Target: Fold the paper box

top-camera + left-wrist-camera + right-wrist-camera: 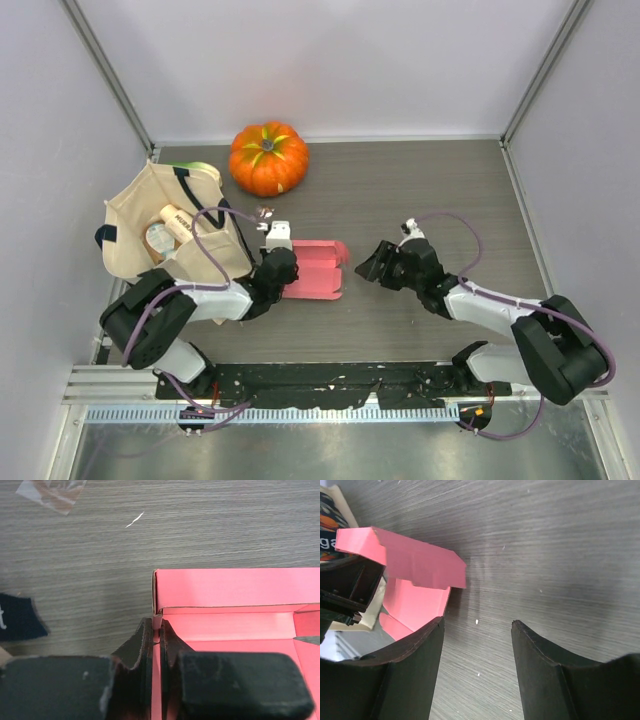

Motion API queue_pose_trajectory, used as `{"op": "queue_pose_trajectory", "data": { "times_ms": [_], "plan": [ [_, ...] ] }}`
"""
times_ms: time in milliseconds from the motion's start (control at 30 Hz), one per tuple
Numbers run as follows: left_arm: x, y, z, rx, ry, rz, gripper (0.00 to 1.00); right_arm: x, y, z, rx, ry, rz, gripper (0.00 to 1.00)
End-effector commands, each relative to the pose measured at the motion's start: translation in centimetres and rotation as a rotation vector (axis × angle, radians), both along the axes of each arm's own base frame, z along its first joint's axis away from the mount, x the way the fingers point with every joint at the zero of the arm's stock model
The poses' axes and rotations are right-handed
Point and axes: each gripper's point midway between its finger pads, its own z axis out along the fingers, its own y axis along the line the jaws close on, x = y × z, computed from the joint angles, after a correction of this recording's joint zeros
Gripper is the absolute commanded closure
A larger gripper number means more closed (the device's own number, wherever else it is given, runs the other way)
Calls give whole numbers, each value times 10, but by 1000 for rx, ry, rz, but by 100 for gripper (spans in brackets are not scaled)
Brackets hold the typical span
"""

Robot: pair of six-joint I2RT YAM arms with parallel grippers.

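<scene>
Paper box [318, 268] pinched by left tool [156, 629], right tool [477, 623] spread

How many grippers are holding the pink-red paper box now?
1. The left gripper is shut on a raised wall of the pink-red paper box; the right gripper stands open beside it, gripping nothing.

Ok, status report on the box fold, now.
Left jaws shut on box wall. Right jaws open, empty, clear of it. One wall up. Nothing in the way.
</scene>
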Motion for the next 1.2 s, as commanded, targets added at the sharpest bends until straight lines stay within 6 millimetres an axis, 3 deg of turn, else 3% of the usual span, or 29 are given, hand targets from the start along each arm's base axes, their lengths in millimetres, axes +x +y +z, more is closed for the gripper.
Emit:
{"op": "queue_pose_trajectory", "data": {
  "times_ms": [0,200,367,500,700,867,900,933,1000,1033,1167],
  "plan": [
    [-1,1,24,-192,-63,92,100,11,28,42,327,-71,-45,39],
    [1,-1,41,-233,-92,95,100,4,44,59,466,-74,-43,40],
    [0,-4,50,-251,-103,88,100,-2,65,59,496,-54,-5,41],
    [-4,-4,58,-270,-111,82,100,0,69,55,526,-40,-8,46],
    [-9,-2,63,-309,-118,77,100,-1,71,65,595,-49,-5,65],
    [-14,-1,67,-356,-124,76,100,-8,74,76,690,-53,36,99],
    [-15,-2,70,-377,-126,78,100,-9,75,73,703,-45,44,99],
    [-15,-2,73,-395,-130,76,100,-12,74,89,777,-73,60,99],
    [-17,-4,77,-432,-136,73,100,-16,73,88,831,-67,65,99],
    [-17,-4,80,-448,-142,71,100,-17,70,100,892,-86,77,99],
    [-19,-5,88,-471,-149,64,100,-18,71,99,946,-65,80,99]
  ]
}}
